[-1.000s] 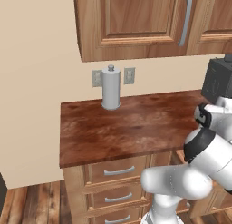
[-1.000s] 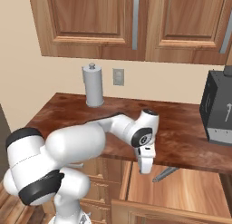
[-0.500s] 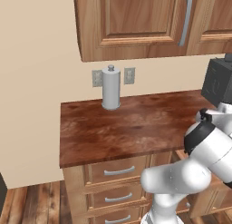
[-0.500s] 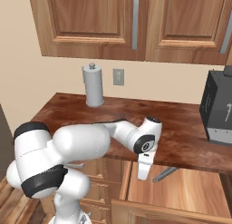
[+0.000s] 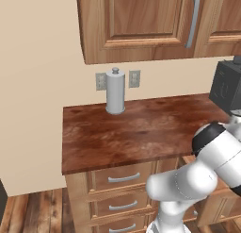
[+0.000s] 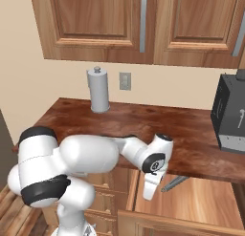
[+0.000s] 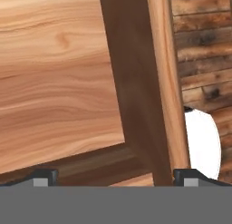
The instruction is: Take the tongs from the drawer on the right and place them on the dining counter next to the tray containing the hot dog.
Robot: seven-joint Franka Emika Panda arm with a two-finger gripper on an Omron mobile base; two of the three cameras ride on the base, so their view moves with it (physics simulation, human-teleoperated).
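The drawer stands pulled out under the reddish-brown worktop, its pale wooden floor in view. Slim grey tongs lie at its back left, one end tucked under the worktop's edge. My gripper hangs fingers-down over the drawer's left side, just left of the tongs and apart from them. In the hand view my gripper is open and holds nothing. It straddles the drawer's dark side wall, with the pale drawer floor to one side. The dining counter and the tray are out of view.
A grey paper-towel holder stands at the back of the worktop below the wall cabinets. A dark boxy appliance sits at its right end. Narrow drawer fronts with silver handles fill the cabinet on the left.
The hand has sunk a little toward the drawer's left side, and the arm's elbow has risen slightly. The jaws have stayed wide and the tongs have not moved.
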